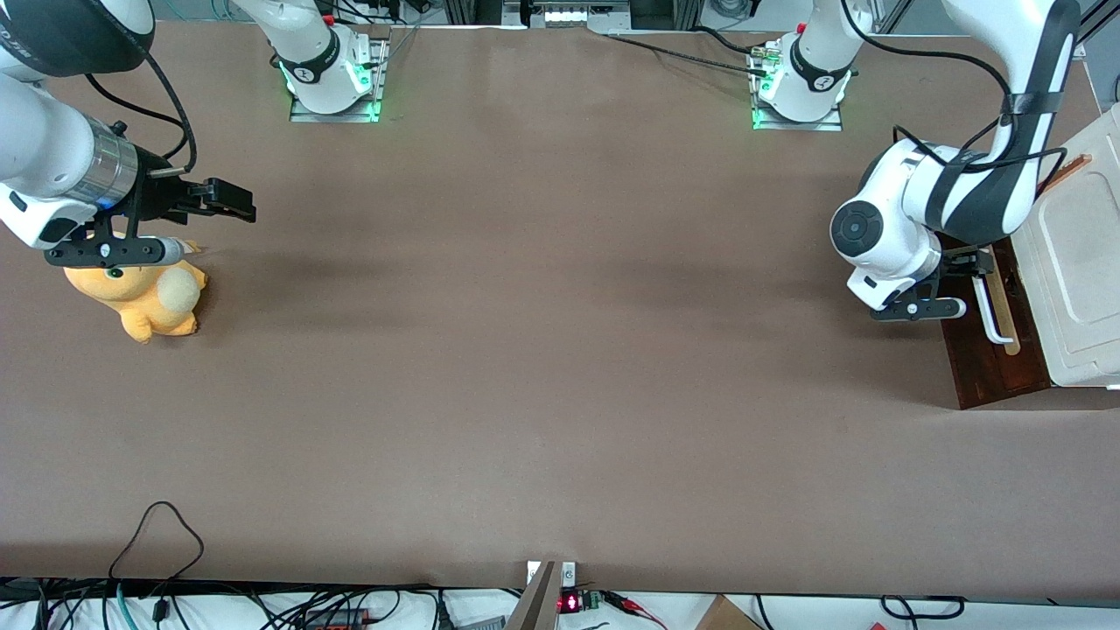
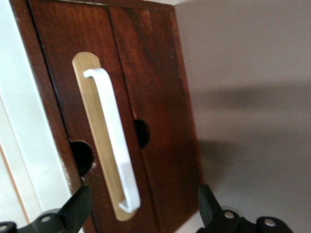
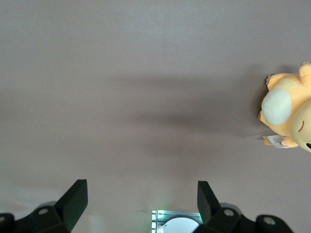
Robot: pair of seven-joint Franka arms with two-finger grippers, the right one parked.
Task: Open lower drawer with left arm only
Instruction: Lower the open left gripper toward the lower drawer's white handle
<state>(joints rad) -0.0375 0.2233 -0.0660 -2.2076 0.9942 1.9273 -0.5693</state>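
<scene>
The lower drawer (image 1: 993, 363) has a dark brown wooden front at the working arm's end of the table, under the cream-white cabinet top (image 1: 1081, 262). Its white bar handle (image 1: 991, 311) lies on a tan strip. No pale wood box shows. The left arm (image 1: 962, 188) reaches down in front of the drawer. Its gripper (image 1: 973, 262) is open and empty, close to one end of the handle, touching nothing. In the left wrist view the drawer front (image 2: 160, 97) and handle (image 2: 114, 141) fill the middle of the frame, and the gripper (image 2: 142, 206) straddles the handle's near end with a gap to it.
An orange plush toy (image 1: 157, 302) lies toward the parked arm's end of the brown table (image 1: 560, 350), and shows in the right wrist view (image 3: 286, 116). Two arm bases (image 1: 796, 87) stand at the table's far edge. Cables (image 1: 157, 542) hang at the front edge.
</scene>
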